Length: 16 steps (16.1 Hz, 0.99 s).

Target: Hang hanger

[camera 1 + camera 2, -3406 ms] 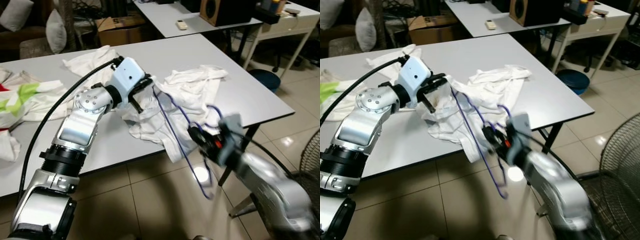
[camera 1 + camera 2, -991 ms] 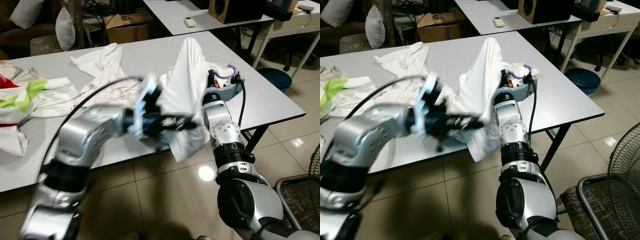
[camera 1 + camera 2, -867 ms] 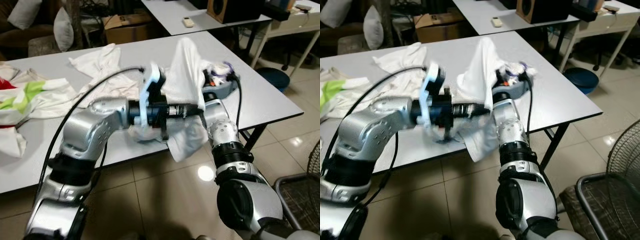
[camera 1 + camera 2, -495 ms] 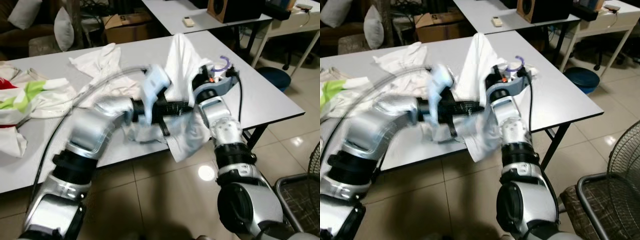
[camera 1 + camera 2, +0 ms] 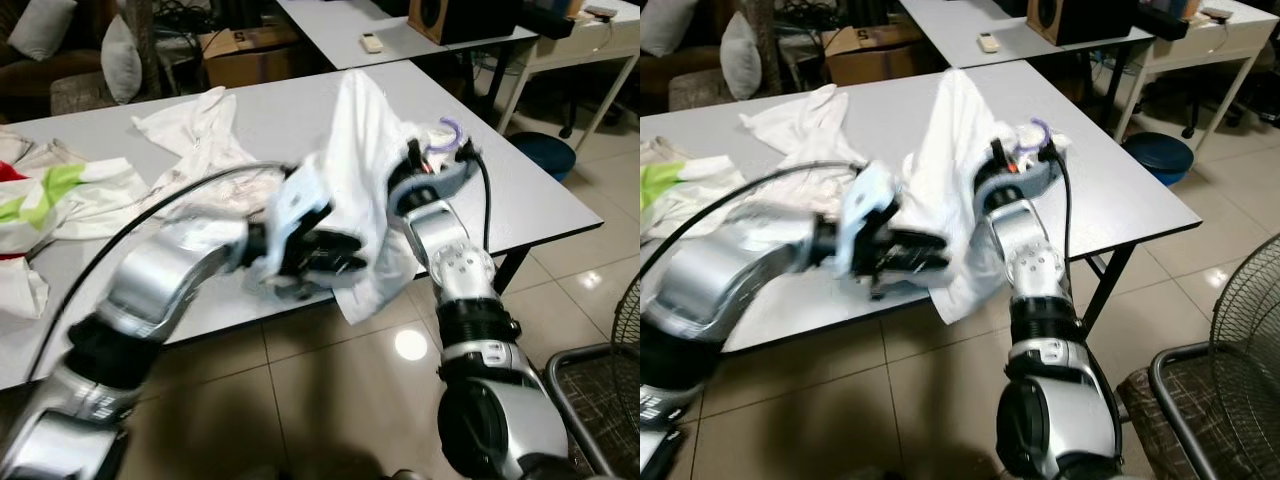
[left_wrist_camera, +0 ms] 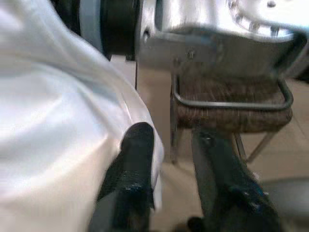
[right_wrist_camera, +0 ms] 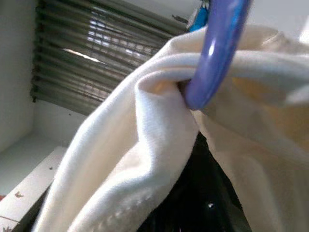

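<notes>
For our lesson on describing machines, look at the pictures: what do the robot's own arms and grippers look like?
Both arms are silver metal in rounded segments, with ribbed black rings at the joints. A black cable loops along the left arm, another along the right arm. The left gripper has two long black fingers behind a white wrist block; the right wrist housing is grey-blue.

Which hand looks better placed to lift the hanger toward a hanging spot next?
Probably the right. The right hand is raised over the table edge, holding the purple hanger with the white shirt draped on it. The left hand sits lower, at the shirt's hem.
</notes>
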Available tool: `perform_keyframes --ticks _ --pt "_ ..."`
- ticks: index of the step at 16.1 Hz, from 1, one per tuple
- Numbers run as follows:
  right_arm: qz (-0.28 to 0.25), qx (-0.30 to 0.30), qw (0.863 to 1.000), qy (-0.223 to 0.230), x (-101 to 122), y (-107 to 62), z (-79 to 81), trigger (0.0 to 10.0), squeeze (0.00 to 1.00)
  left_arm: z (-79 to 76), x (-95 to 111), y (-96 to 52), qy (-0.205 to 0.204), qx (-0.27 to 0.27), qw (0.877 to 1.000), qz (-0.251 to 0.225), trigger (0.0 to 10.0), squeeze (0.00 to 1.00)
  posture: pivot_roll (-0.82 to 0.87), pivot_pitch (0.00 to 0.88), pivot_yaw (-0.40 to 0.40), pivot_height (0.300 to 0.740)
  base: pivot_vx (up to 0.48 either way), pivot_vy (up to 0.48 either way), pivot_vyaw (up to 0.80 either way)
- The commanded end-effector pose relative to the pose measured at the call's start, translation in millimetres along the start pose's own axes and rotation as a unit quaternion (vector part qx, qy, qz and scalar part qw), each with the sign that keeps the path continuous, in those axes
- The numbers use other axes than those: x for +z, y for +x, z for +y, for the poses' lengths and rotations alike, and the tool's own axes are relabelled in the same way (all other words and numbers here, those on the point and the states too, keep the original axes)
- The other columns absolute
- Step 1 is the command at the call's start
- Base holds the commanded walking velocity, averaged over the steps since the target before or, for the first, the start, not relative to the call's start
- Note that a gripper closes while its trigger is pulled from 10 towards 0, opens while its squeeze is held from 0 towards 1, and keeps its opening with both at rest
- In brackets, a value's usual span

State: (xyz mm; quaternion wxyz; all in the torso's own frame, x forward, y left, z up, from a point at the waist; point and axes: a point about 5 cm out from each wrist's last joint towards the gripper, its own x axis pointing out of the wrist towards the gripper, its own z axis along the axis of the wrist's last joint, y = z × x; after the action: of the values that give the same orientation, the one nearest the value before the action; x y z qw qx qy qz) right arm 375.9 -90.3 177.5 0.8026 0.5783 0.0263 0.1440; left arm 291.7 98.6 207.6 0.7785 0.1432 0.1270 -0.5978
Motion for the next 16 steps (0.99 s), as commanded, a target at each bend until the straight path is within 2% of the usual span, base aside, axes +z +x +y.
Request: perform_keyframes --ticks 1,4,5,6,7,8,9,10,12,13,14,16 --pt "0.022 0.004 0.999 0.026 -24.1 -1.9 3.4 10.0 0.0 -1.2 6.5 -1.8 0.019 0.003 1.0 0.001 10.0 1.0 -0.07 0.0 0.049 0.74 0.0 0.0 0.0" --pt "0.03 0.012 0.999 0.01 -22.9 -1.8 6.7 10.0 0.0 5.4 7.6 -12.8 0.021 0.035 0.999 -0.002 10.0 1.0 -0.08 0.0 0.048 0.74 0.0 0.0 0.0" --pt "0.047 0.032 0.998 -0.017 -21.1 -4.8 12.5 10.0 0.0 5.1 10.4 -26.0 0.014 0.039 0.998 -0.037 10.0 1.0 -0.08 0.0 0.048 0.74 0.0 0.0 0.0" --pt "0.072 0.062 0.994 -0.062 -18.1 -10.5 21.7 10.0 0.0 9.1 12.5 -47.9 -0.005 0.079 0.992 -0.098 10.0 1.0 -0.08 0.0 0.044 0.74 0.0 0.0 0.0" --pt "0.077 0.068 0.992 -0.071 -17.5 -12.0 23.7 10.0 0.0 10.4 12.4 -52.8 -0.011 0.092 0.989 -0.111 10.0 1.0 -0.08 0.0 0.044 0.74 0.0 0.0 0.0" --pt "0.103 0.128 0.98 -0.113 -9.7 -25.6 42.1 10.0 0.0 20.2 5.5 -82.9 -0.047 0.201 0.968 -0.145 10.0 1.0 -0.08 0.0 0.026 0.74 0.0 0.0 0.0" --pt "0.112 0.148 0.974 -0.127 -7.5 -31.7 48.1 10.0 0.0 21.1 -0.5 -92.3 -0.058 0.232 0.96 -0.143 10.0 0.91 -0.08 0.0 0.023 0.74 0.0 0.0 0.0" --pt "0.121 0.164 0.967 -0.151 -5.0 -40.3 53.7 10.0 0.0 18.7 -9.6 -103.2 -0.071 0.265 0.952 -0.138 10.0 0.0 -0.07 0.0 0.016 0.74 0.0 0.0 0.0" --pt "0.123 0.179 0.96 -0.179 -1.4 -56.8 62.6 10.0 0.0 6.5 -31.2 -114.3 -0.087 0.317 0.939 -0.106 10.0 0.0 -0.06 0.0 0.003 0.74 0.0 0.0 0.8" --pt "0.119 0.202 0.956 -0.179 0.6 -65.9 72.7 10.0 0.0 -1.1 -46.5 -116.1 -0.106 0.344 0.93 -0.074 10.0 0.0 -0.05 0.0 0.001 0.74 0.0 0.0 0.8" --pt "0.118 0.224 0.952 -0.171 2.3 -72.8 84.1 10.0 0.0 -9.7 -57.2 -115.9 -0.13 0.358 0.923 -0.064 10.0 0.0 -0.05 0.0 -0.003 0.74 0.0 0.0 0.8" --pt "0.12 0.252 0.943 -0.179 3.9 -79.5 103.0 10.0 0.0 -21.7 -63.8 -111.7 -0.149 0.364 0.917 -0.065 10.0 0.0 -0.04 0.0 -0.007 0.74 0.0 0.0 0.8"
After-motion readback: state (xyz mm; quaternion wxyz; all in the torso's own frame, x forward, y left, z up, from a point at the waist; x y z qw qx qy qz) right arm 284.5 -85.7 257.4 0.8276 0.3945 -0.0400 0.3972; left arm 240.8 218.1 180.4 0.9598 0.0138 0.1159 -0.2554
